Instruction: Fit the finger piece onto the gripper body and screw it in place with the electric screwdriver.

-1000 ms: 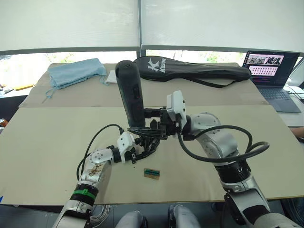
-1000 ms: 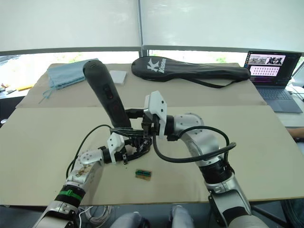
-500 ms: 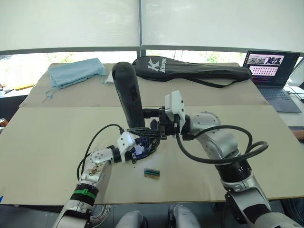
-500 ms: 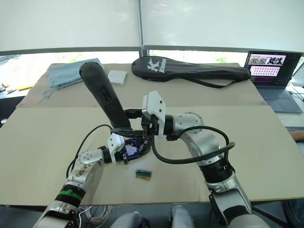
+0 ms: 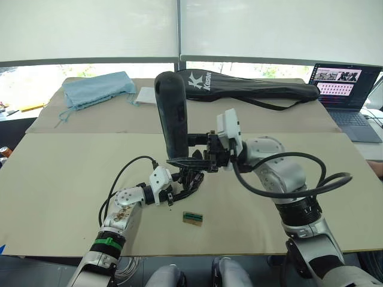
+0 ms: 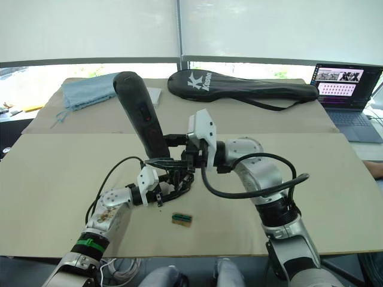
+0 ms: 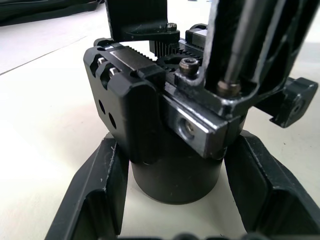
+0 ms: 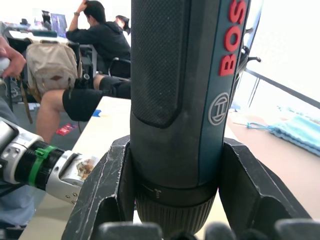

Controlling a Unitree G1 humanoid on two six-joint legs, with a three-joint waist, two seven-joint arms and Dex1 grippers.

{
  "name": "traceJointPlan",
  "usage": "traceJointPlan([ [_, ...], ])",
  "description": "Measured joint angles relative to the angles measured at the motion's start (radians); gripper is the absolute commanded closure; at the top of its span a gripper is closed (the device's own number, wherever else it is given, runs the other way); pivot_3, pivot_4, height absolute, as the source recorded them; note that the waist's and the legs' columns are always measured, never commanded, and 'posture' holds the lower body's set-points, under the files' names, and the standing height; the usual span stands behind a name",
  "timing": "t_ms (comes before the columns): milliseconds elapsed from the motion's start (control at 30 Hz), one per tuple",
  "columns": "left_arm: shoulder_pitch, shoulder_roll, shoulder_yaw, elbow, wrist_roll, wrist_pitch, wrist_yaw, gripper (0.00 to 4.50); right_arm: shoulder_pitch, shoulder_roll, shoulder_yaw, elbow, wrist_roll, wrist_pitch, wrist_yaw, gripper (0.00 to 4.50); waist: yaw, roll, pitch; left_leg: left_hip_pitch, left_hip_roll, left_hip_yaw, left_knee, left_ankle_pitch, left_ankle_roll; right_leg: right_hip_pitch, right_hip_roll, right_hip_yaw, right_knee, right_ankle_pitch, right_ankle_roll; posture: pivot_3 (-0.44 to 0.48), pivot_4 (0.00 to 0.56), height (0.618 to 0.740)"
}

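The gripper body [image 7: 165, 135] stands on the table, a black block with a round base and a silvery bracket. My left gripper [image 7: 175, 200] is shut on its base, one finger on each side. A black upright that looks like the finger piece [image 7: 280, 35] sits on the bracket. The electric screwdriver [image 5: 172, 113], a thick black cylinder with red lettering, leans over the body. Its thin metal bit [image 7: 235, 65] comes down onto the bracket in front of that upright. My right gripper [image 8: 175, 200] is shut on the screwdriver's lower end, just right of the body [image 5: 189, 179].
A small green-and-tan block [image 5: 192, 217] lies near the front edge, below the grippers. A black racket bag [image 5: 257, 91], a blue cloth [image 5: 96, 89] and a white pad [image 5: 145, 95] lie at the back. A laptop [image 5: 344, 89] stands far right. People [image 8: 100, 35] sit beyond the table.
The screwdriver's top has swung right, so it stands more upright. The bluish glow seen at the body half a second ago is gone. The left gripper keeps its hold.
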Motion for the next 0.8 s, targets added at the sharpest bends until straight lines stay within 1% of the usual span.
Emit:
traceJointPlan([
  [100, 0.000, -0.002, -0.003, 0.001, 0.000, -0.001, 0.004, 2.23, -0.023, 0.001, -0.014, -0.016, 0.018, 0.000, 0.003, 2.59, 0.002, 0.000, 0.000, -0.001, 0.000, 0.000, 0.000, 0.000, 0.000, 0.000, 0.000, 0.000, 0.000, 0.000, 0.000, 0.000, 0.150, 0.740],
  [300, 0.002, -0.006, -0.002, 0.003, 0.000, -0.001, 0.006, 2.23, -0.025, 0.000, -0.023, -0.027, 0.046, 0.011, 0.004, 2.59, 0.002, 0.000, 0.000, -0.001, 0.000, 0.000, 0.000, 0.000, 0.000, 0.000, 0.000, 0.000, 0.000, 0.000, 0.000, 0.000, 0.150, 0.740],
  [367, 0.002, -0.007, -0.001, 0.004, 0.000, -0.001, 0.008, 1.17, -0.025, -0.004, -0.029, -0.036, 0.068, 0.022, 0.011, 2.59, 0.002, 0.000, 0.000, -0.001, 0.000, 0.000, 0.000, 0.000, 0.000, -0.001, -0.001, 0.000, 0.000, 0.000, 0.000, 0.000, 0.150, 0.740],
  [400, 0.002, -0.007, -0.002, 0.005, 0.000, 0.000, 0.011, 0.80, -0.025, -0.007, -0.034, -0.044, 0.084, 0.030, 0.020, 2.59, 0.002, 0.000, 0.000, -0.001, 0.000, 0.000, 0.000, 0.000, 0.001, -0.001, -0.001, 0.000, 0.000, 0.000, 0.000, 0.000, 0.150, 0.740],
  [433, 0.002, -0.007, -0.002, 0.006, 0.000, 0.001, 0.012, 0.33, -0.025, -0.009, -0.040, -0.049, 0.099, 0.033, 0.026, 2.59, 0.002, 0.000, 0.000, -0.001, 0.000, 0.000, 0.000, 0.000, 0.001, -0.001, -0.001, 0.000, 0.000, 0.000, 0.000, 0.000, 0.150, 0.740],
  [467, 0.002, -0.007, -0.001, 0.007, 0.000, 0.001, 0.013, 0.02, -0.025, -0.013, -0.052, -0.062, 0.125, 0.041, 0.034, 2.59, 0.003, 0.000, 0.000, -0.002, 0.000, 0.000, 0.000, 0.000, 0.001, -0.001, -0.001, 0.000, 0.000, 0.000, 0.000, 0.000, 0.150, 0.740],
  [700, 0.026, 0.008, 0.013, -0.023, -0.007, 0.005, 0.021, 0.02, -0.064, -0.068, -0.114, -0.183, 0.294, 0.164, 0.035, 2.59, 0.001, 0.000, 0.000, -0.006, 0.001, 0.000, 0.000, 0.000, 0.001, -0.006, -0.001, 0.000, 0.000, 0.000, 0.000, 0.000, 0.150, 0.740],
  [800, 0.078, 0.049, 0.031, -0.080, -0.040, 0.012, 0.002, 0.02, -0.088, -0.131, -0.168, -0.215, 0.381, 0.238, 0.016, 2.59, -0.010, 0.000, 0.000, -0.012, 0.001, 0.000, 0.000, 0.000, 0.001, -0.014, -0.001, 0.001, 0.001, 0.000, -0.001, 0.000, 0.150, 0.740],
])
